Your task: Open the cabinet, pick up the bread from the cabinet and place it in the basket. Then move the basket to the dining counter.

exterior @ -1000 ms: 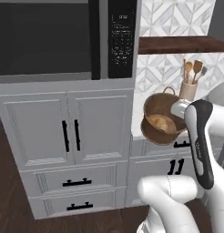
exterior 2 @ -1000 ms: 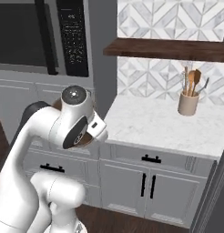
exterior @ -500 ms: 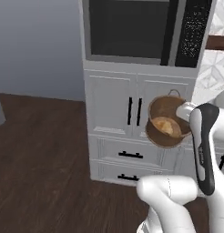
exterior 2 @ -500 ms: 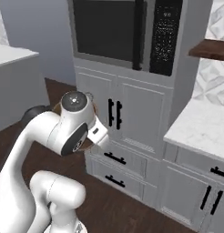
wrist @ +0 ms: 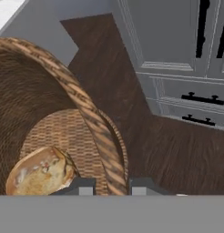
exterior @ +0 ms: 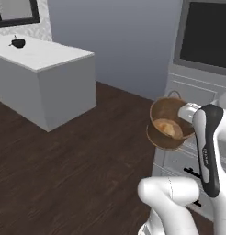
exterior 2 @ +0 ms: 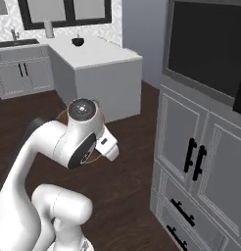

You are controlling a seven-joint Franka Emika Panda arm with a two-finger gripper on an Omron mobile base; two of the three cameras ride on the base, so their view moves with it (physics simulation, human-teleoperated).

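Bread: we see the bread (wrist: pixel 40 172) lying flat on the woven floor inside the basket (exterior: pixel 169 123); it looks round, so we cannot tell a long side.
Basket: it hangs tipped in the air, its open mouth turned toward us in the left base view, above the dark wood floor (exterior: pixel 73 170).
Gripper: our gripper (wrist: pixel 108 185) has its fingers pinched narrow on the basket's rim.
Dining counter: the dining counter (exterior: pixel 46 59) stands well apart, across the floor.
Cabinets: grey cabinets (exterior 2: pixel 201 162) with black handles stand near us.
Writing: we can read none.
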